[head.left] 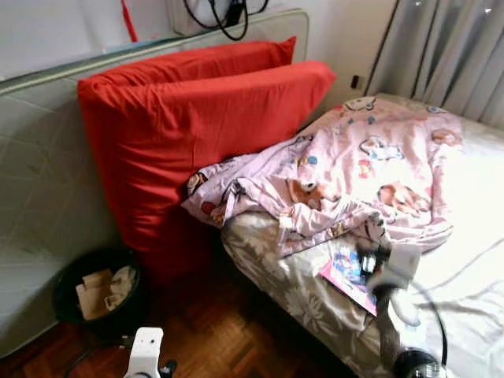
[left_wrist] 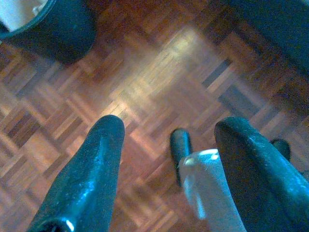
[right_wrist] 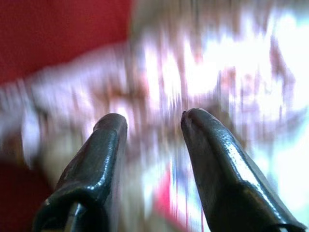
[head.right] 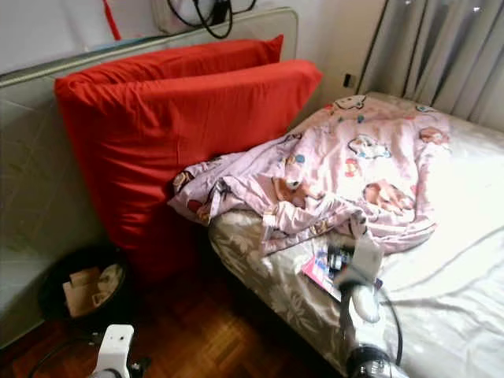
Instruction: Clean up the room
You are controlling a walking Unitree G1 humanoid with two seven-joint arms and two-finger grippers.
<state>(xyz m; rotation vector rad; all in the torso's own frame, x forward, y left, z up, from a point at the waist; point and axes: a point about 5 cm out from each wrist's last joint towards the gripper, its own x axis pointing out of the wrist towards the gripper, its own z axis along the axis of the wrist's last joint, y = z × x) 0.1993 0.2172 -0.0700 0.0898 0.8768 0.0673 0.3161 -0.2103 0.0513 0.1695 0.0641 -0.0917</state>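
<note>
Reaching over the bed's [head.left: 472, 276] edge, the right claw [right_wrist: 153, 121] is hovering spread above a pink booklet [head.left: 346, 277] beside the crumpled blanket [head.left: 354, 177]. Left claw [left_wrist: 166, 128] is hanging spread over parquet near the bin [head.left: 96, 293].

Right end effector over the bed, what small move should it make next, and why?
Probably lower the right end effector onto the pink booklet at the bed's edge: its fingers are open and empty, it hovers just above the booklet, and the pink blanket lies just beyond.
</note>
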